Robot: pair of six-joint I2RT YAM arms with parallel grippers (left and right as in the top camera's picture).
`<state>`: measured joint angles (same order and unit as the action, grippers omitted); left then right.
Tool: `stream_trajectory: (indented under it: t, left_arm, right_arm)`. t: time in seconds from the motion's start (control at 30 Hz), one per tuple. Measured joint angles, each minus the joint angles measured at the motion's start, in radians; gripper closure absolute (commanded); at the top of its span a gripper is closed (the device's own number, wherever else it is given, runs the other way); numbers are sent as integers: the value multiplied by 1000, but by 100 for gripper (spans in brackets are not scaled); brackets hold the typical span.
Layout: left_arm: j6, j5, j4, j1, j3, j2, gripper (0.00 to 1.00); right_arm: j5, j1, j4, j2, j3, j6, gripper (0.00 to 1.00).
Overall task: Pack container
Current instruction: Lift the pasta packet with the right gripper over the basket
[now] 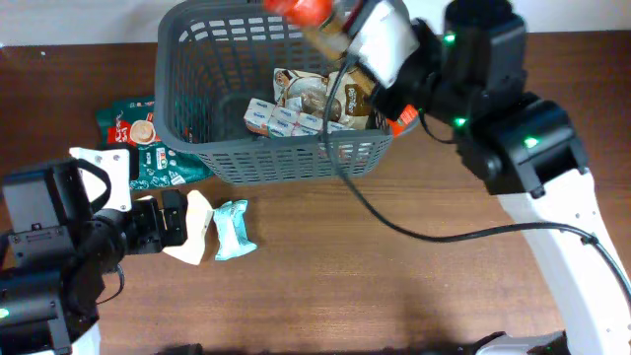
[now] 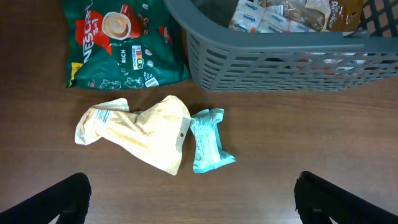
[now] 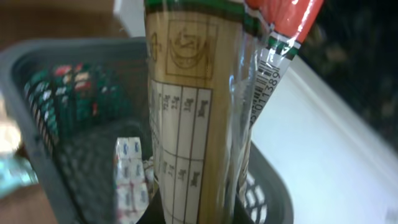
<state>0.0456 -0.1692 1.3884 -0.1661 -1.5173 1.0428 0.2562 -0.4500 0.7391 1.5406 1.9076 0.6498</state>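
The dark grey slotted container (image 1: 187,118) stands at the table's back centre and holds several snack packets (image 1: 296,120). It also shows in the left wrist view (image 2: 280,62) and the right wrist view (image 3: 37,155). My right gripper (image 1: 340,44) is above the container, shut on a tan and red snack packet (image 3: 186,112) that fills its wrist view. My left gripper (image 2: 193,199) is open and empty, high over the table, just short of a cream packet (image 2: 146,134) and a teal packet (image 2: 208,140).
A green coffee bag (image 2: 121,40) lies flat left of the container, also in the overhead view (image 1: 143,138). The cream packet (image 1: 197,229) and teal packet (image 1: 234,229) lie in front of it. A black cable (image 1: 394,222) hangs from the right arm.
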Motion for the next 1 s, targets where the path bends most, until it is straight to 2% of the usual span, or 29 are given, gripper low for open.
stream_trajectory:
  t: [0.17,0.27,0.43,0.73,0.8,1.0]
  left_arm:
    - [0,0,0,0,0,0,1]
    - [0,0,0,0,0,0,1]
    - [0,0,0,0,0,0,1]
    - [0,0,0,0,0,0,1]
    - [0,0,0,0,0,0,1]
    - [0,0,0,0,0,0,1]
  right_arm:
    - [76,-24,-4,46,0,270,97]
    - [109,-28,-29,99,0,368,96]
    - [125,-32,-46,209,0,432,97]
    - [127,-66,-61,365,0,448,96]
    - [128,-71,-85,385,0,422,78]
    - [131,-73,-142,394,2,374,61]
